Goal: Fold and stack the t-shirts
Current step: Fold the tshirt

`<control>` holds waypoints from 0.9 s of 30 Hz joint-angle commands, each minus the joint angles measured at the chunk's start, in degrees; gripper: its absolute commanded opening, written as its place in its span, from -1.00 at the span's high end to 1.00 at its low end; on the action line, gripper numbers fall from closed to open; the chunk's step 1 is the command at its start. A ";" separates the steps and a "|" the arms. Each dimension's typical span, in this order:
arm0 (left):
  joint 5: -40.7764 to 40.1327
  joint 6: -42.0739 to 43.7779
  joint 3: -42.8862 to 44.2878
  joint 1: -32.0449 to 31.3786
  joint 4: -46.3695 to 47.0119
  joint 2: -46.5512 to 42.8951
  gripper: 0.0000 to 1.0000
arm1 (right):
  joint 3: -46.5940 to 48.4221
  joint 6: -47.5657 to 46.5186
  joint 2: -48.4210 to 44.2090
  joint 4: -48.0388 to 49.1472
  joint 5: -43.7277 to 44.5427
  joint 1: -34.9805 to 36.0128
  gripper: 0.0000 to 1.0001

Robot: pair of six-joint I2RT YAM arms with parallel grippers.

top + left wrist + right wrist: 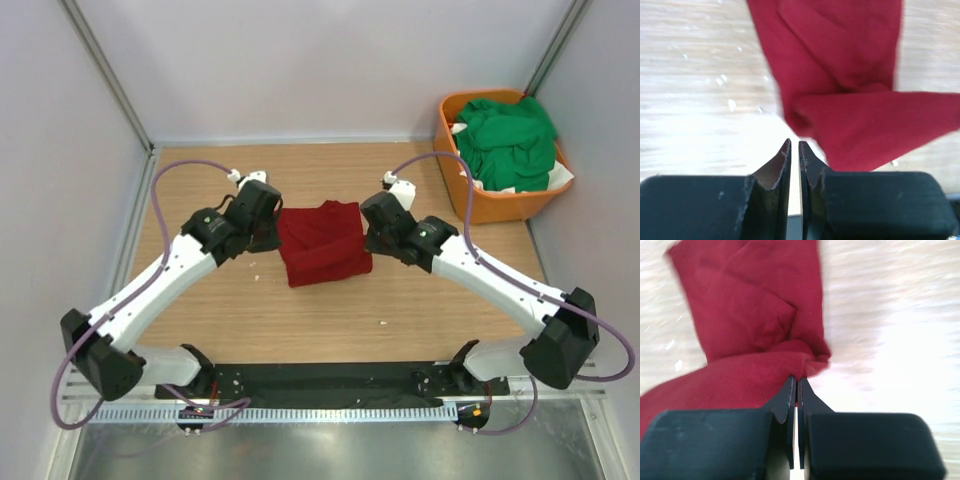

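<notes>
Dark red t-shirt (322, 243): folded into a rumpled rough square, flat on the wood between both grippers, just ahead of each one's tips.
Left gripper (794, 147): all but pressed together, nothing between; cloth just beyond the tips, slightly to one side.
Right gripper (796, 382): pressed together, tips at the folded edge; whether any cloth is pinched cannot be told.
Green t-shirts (510, 140): heaped in orange basket (500, 208), well apart from the right gripper, off to its outer side.
Progress: probably one shirt nearly folded; green ones untouched, no stack yet.
</notes>
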 commanded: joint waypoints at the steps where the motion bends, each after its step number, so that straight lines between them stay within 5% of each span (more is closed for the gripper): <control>1: 2.70 6.06 4.36 4.53 1.45 5.64 0.79 | 5.42 -6.95 2.74 0.50 -0.50 -3.81 0.97; 10: 10.44 8.53 9.48 8.49 4.25 15.86 0.85 | 10.79 -10.74 10.40 2.52 -4.89 -6.89 0.97; 13: 11.84 7.83 2.46 8.49 10.12 13.23 0.60 | 10.00 -11.62 10.49 4.36 -6.03 -6.89 0.98; 17: 14.39 8.00 -3.70 8.49 17.08 9.97 -0.22 | 9.56 -14.08 10.32 5.60 -8.23 -6.89 0.98; 20: 14.57 7.83 -7.39 8.58 22.27 9.27 -0.53 | 7.64 -14.70 8.65 7.01 -8.85 -6.89 0.97; 27: 20.73 7.21 -11.09 8.49 35.36 14.27 -0.29 | 4.56 -14.17 7.50 8.41 -10.87 -6.80 0.97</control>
